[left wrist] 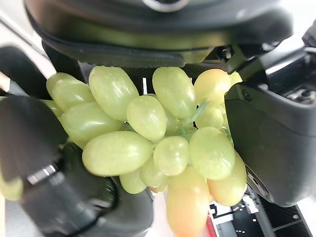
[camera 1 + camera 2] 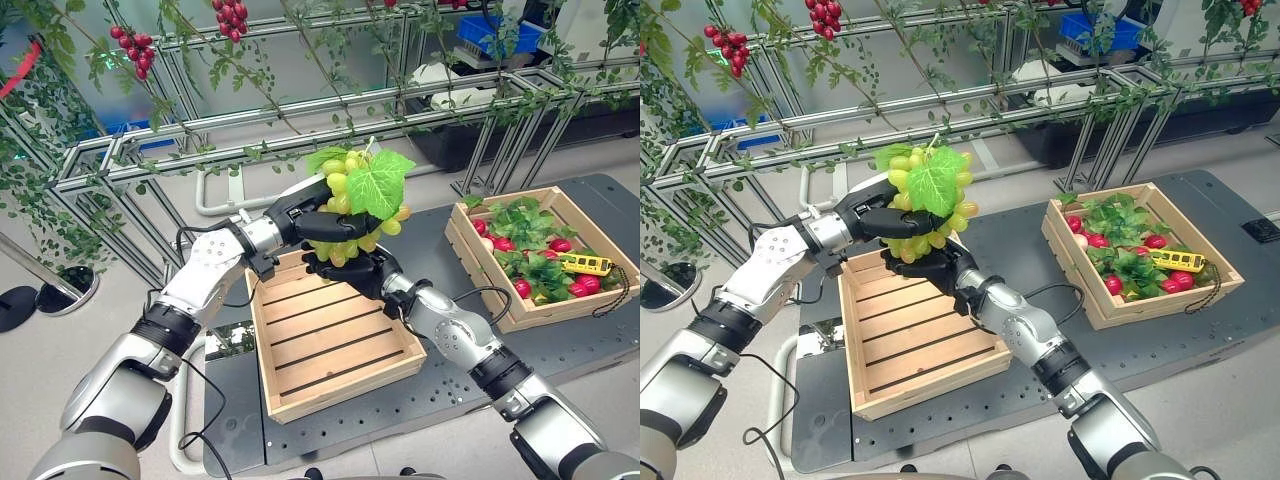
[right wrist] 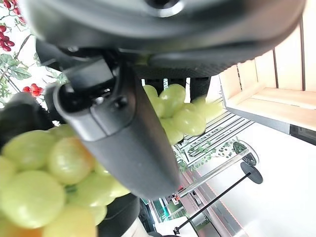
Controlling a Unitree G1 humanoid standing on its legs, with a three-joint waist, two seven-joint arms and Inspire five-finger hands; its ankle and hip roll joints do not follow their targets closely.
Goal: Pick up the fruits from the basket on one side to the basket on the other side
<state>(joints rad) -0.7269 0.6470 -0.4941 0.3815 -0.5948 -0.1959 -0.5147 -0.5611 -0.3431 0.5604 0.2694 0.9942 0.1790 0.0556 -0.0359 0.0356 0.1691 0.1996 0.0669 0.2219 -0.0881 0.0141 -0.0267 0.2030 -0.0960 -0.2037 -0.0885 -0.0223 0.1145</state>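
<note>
The grape bunch (image 2: 358,205) was up in the air above the far edge of the empty crate (image 2: 330,345), with both of your hands on it at once. Your left hand (image 2: 300,215) had its fingers curled around the bunch from the side, and your right hand (image 2: 352,268) cupped it from underneath, fingers still closing on the grapes. The full crate (image 2: 535,255) near the right edge of the surface (image 2: 450,385) held red fruit among leaves, so I judged the transfer barely begun, nothing delivered. You couldn't tell which hand bore the weight; leaves hid the stem.
</note>
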